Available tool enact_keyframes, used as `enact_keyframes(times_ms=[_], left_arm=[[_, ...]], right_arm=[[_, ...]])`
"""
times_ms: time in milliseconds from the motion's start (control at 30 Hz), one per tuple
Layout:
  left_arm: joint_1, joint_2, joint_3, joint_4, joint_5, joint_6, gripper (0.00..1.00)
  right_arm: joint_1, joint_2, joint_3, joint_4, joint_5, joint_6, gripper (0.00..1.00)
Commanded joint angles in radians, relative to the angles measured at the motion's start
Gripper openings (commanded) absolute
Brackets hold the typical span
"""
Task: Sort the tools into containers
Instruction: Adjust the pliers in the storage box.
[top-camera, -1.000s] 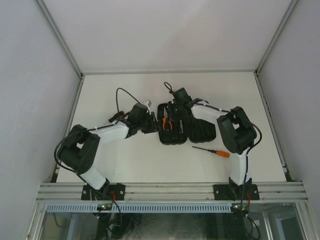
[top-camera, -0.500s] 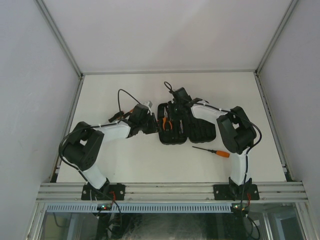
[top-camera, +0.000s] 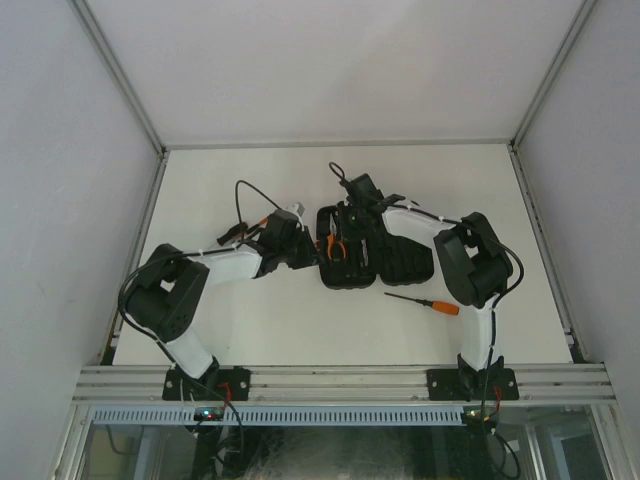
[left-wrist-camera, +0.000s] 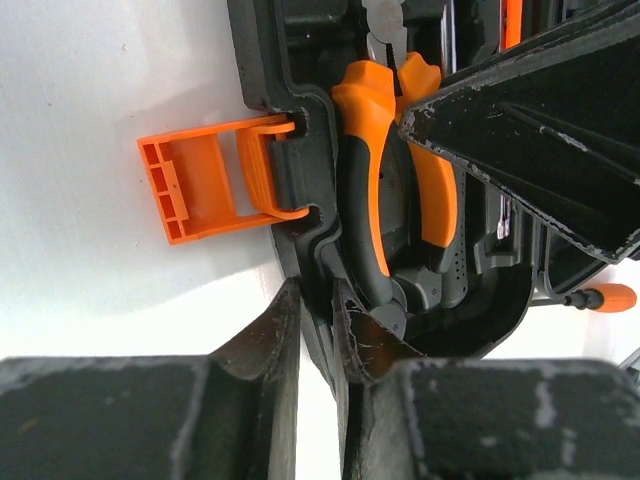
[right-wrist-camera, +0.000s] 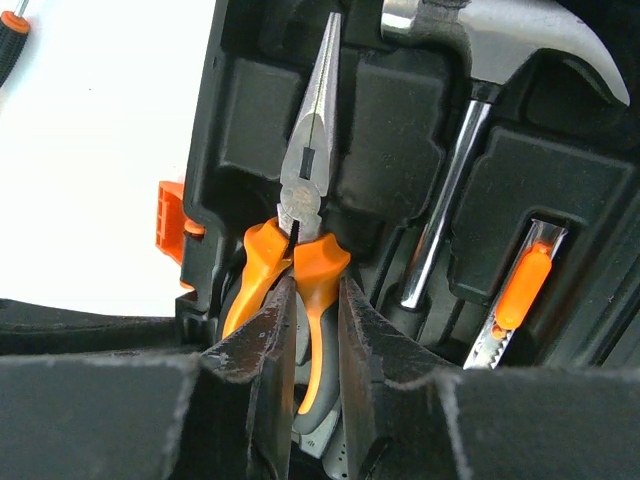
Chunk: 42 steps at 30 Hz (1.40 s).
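Evidently we are seating the pliers (right-wrist-camera: 305, 170) in their slot of the tool case (left-wrist-camera: 255, 60), open at the middle of the table (top-camera: 250, 330). Our right gripper (right-wrist-camera: 315, 290) pinches one orange handle; our left gripper (left-wrist-camera: 315, 300) nips the case's rim by the latch (left-wrist-camera: 200, 190). Next we should press home, let go, then fetch the screwdriver (top-camera: 425, 302) lying nearer the table's right edge.

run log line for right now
left gripper: pinching tool case rim | right gripper: shut on pliers | screwdriver: loose on table
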Motion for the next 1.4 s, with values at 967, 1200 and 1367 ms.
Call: enact_keyframes(times_ms=[967,1200,1367], left_arm=[[-0.053,-0.028,-0.086,0.028,0.029,-0.031,0.04],[-0.053,-0.032,-0.09,0.028,0.015,-0.04,0.03],[-0.053,-0.034,-0.089,0.027,0.008,-0.046,0.03]], right_arm=[[0.012,-0.074,0.041,0.085,0.083,0.053,0.09],[0.015,-0.131,-0.006,0.122,0.011,-0.02,0.26],[0.015,-0.164,-0.042,0.123,0.014,-0.047,0.33]])
